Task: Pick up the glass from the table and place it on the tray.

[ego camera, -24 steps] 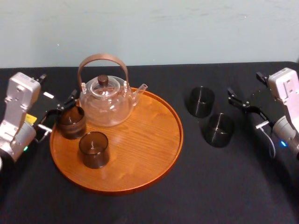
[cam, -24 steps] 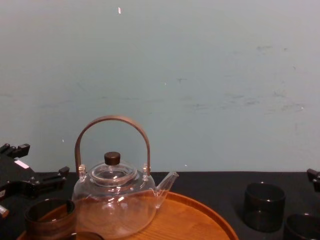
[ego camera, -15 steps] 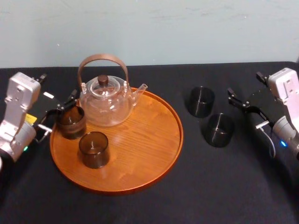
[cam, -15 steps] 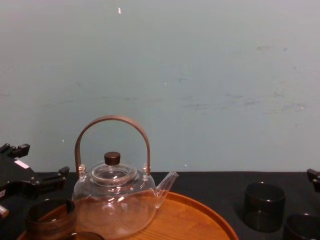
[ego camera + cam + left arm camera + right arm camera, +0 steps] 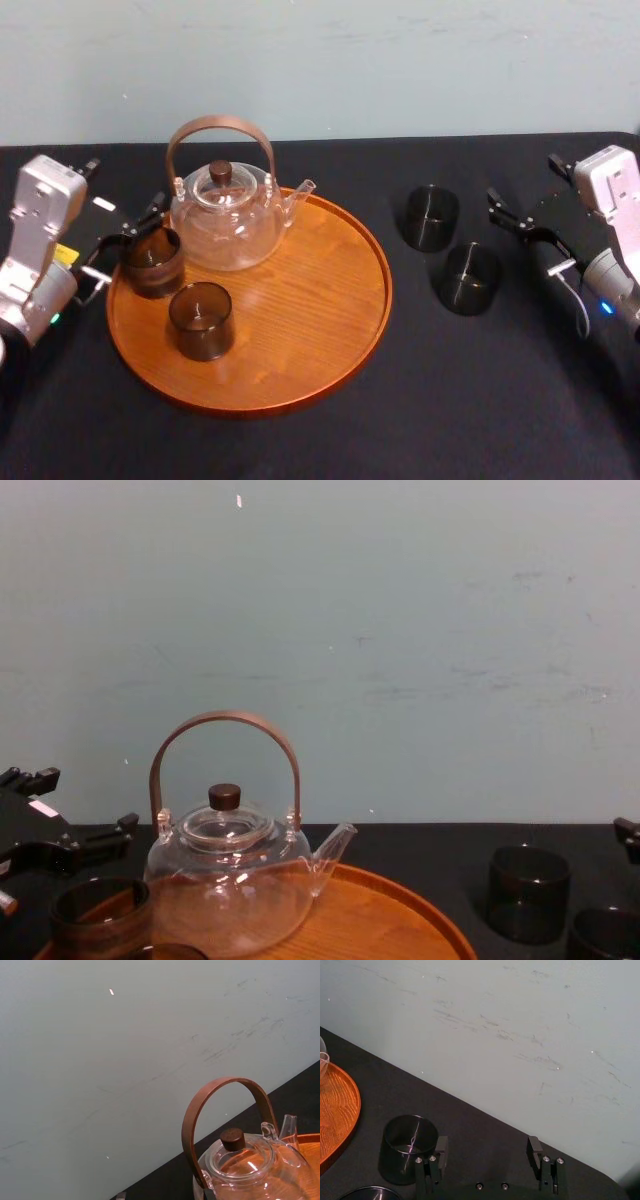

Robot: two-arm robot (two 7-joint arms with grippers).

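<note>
Judging by the layout, time to fetch a glass from the right side: bring the right gripper (image 5: 525, 235), at the right edge of the head view with jaws spread wide and nothing between them, in low over the plain black matte table (image 5: 450, 400) toward the nearer dark cylindrical glass (image 5: 470, 278), right of centre in that view. Straddle it squarely, keeping the far finger out of the narrow gap to the farther dark cylindrical glass (image 5: 430, 217), just beside it, up and to the left. Close gently on the thin wall, lift straight, then carry leftward high enough to clear the low rim of the large round orange-brown wooden tray (image 5: 300, 330). Set down on the bare wood in the tray's right half, well apart from the things already there: in the upper left part, the clear glass teapot with a bent brown wooden handle (image 5: 222, 215), seemingly empty; at the left rim, a third dark glass (image 5: 153, 262); toward the lower left, a fourth dark glass (image 5: 201, 320). Leave the left gripper (image 5: 125, 243) parked at the left of the view, jaws apart, tips just beside the third dark glass, apparently not clamping it.
</note>
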